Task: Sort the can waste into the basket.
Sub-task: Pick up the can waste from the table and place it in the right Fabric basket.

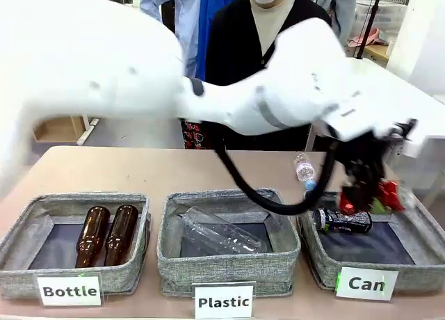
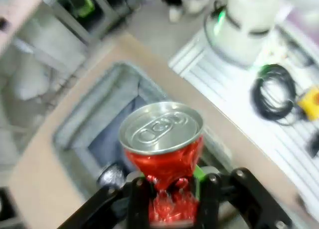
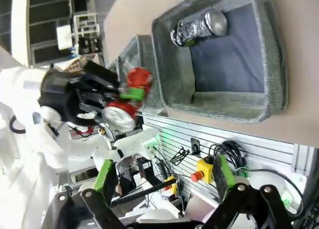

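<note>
A shiny red crushed can [image 1: 388, 193] hangs just above the near left part of the grey "Can" basket [image 1: 417, 275], with my left gripper [image 1: 367, 197] shut on it. In the left wrist view the red can [image 2: 162, 139] points its silver top away from the fingers [image 2: 204, 189], over the basket [image 2: 94, 122]. A black can [image 1: 342, 220] lies on its side on the basket's dark floor, at the far left. My right gripper [image 3: 164, 176] stands open and holds nothing, off the table's near edge, looking at the basket [image 3: 224, 107], the black can [image 3: 199, 26] and the red can [image 3: 137, 82].
The "Plastic" bin [image 1: 229, 261] in the middle holds a clear bottle. Two brown bottles lie in the "Bottle" bin [image 1: 69, 275] on the left. A small clear plastic bottle [image 1: 304, 170] lies on the table behind the bins. A person [image 1: 261, 28] stands at the far side.
</note>
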`<action>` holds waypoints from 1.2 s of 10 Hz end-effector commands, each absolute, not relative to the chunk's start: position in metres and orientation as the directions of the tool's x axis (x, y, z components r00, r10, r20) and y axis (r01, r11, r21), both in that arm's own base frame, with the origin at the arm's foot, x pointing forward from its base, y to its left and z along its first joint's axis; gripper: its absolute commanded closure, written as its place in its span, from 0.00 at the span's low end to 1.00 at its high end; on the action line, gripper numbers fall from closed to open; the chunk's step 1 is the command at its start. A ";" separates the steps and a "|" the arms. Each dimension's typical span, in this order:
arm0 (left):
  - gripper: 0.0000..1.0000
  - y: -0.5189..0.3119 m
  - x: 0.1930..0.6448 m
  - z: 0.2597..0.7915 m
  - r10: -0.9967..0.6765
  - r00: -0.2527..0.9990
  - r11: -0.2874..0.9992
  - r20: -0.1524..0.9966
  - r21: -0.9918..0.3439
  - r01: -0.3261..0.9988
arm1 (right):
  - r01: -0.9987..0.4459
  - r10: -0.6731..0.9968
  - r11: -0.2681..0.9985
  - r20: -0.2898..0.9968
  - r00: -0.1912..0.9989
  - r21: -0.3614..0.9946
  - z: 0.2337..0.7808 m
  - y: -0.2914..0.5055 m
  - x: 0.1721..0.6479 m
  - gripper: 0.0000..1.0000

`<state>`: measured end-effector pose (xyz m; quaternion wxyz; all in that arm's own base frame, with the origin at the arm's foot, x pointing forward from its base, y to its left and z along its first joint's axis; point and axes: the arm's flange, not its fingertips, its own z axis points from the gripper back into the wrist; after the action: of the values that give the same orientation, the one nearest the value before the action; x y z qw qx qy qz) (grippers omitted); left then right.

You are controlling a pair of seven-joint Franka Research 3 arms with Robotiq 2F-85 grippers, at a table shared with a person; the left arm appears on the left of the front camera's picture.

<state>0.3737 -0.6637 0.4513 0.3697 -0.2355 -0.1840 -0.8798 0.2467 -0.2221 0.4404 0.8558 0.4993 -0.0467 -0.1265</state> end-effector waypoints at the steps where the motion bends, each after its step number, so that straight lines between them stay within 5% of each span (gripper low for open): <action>1: 0.76 -0.731 0.394 0.461 -0.618 -0.608 -0.656 0.498 0.099 0.748 | 0.164 -0.252 0.487 -0.042 0.967 0.858 0.446 -0.217 0.249 0.00; 10: 0.74 -0.748 0.408 0.447 -0.683 -0.608 -0.612 0.405 0.138 0.779 | 0.165 -0.262 0.476 -0.040 0.964 0.864 0.442 -0.222 0.247 0.00; 11: 0.20 -0.748 0.408 0.447 -0.678 -0.615 -0.621 0.402 0.133 0.772 | 0.165 -0.262 0.476 -0.040 0.964 0.864 0.442 -0.222 0.247 0.00; 12: 0.18 -0.747 0.408 0.447 -0.677 -0.618 -0.623 0.399 0.136 0.770 | 0.165 -0.262 0.476 -0.040 0.964 0.864 0.442 -0.222 0.247 0.00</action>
<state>0.3863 -0.7125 0.4316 0.3998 -0.1724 -0.1560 -0.8866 0.2470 -0.2224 0.4421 0.8583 0.4949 -0.0505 -0.1261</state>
